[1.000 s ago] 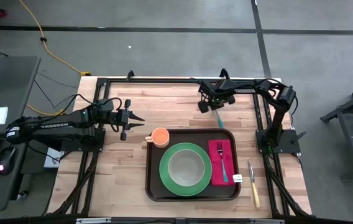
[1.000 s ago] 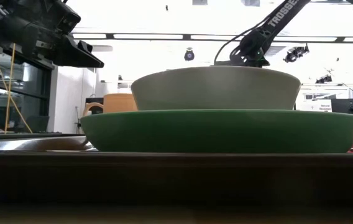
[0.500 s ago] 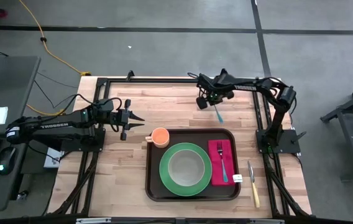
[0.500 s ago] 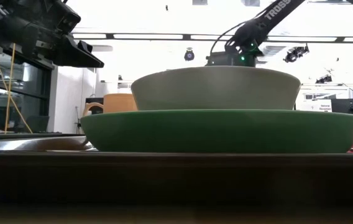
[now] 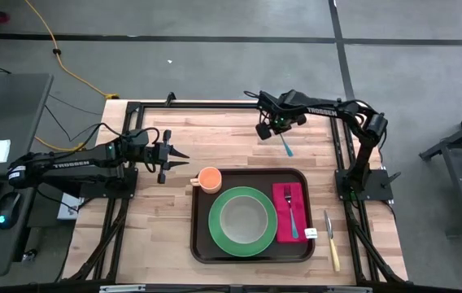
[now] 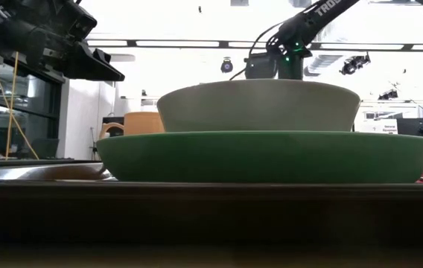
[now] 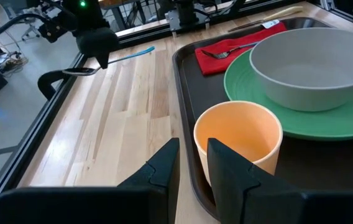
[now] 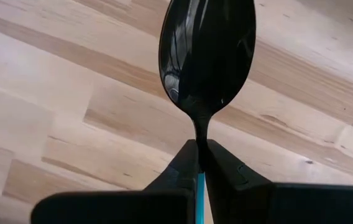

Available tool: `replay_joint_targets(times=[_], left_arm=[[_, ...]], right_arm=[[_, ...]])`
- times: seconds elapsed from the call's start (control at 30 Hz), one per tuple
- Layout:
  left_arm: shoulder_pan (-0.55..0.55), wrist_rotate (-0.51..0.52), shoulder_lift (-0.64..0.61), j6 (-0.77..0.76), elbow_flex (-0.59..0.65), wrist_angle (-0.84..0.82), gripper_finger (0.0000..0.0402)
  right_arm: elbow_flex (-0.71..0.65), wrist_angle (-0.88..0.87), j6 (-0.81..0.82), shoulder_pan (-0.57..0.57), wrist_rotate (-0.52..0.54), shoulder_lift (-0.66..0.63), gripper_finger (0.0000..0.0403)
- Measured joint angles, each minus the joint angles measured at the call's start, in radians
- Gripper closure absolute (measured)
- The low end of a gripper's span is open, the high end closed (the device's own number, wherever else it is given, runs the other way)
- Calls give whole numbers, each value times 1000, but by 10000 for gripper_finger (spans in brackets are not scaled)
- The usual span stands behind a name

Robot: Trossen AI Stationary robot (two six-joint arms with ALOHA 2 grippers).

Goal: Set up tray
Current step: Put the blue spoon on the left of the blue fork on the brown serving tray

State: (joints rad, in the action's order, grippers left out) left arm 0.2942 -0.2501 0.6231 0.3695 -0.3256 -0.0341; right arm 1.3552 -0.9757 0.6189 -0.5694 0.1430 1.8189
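Two dark arms work over the pale wooden table (image 5: 174, 244). At upper centre of the high view, the right gripper (image 5: 275, 133) is clamped on a spoon with a blue handle and dark bowl (image 8: 207, 59), held above bare wood. Left of centre, the left gripper (image 5: 182, 161) hangs partly open and empty, near an orange plastic cup (image 5: 210, 178). That cup stands in the large dark brown rectangular tray (image 5: 201, 244) at lower centre, beside a round green plate (image 5: 217, 229), grey bowl (image 5: 242, 220) and red napkin (image 5: 284, 224).
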Motion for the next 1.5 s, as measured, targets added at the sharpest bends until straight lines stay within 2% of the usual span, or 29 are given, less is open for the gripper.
replay_joint_targets(times=[0.37,0.77,1.5], left_arm=[[0,0,0,18,0,-18,289],[0,1,0,30,0,-57,289],[0,-23,0,98,0,-77,289]], right_arm=[[0,-35,0,2,-48,0,400],[0,-54,12,65,-59,-1,400],[0,-114,304,268,-95,-1,400]])
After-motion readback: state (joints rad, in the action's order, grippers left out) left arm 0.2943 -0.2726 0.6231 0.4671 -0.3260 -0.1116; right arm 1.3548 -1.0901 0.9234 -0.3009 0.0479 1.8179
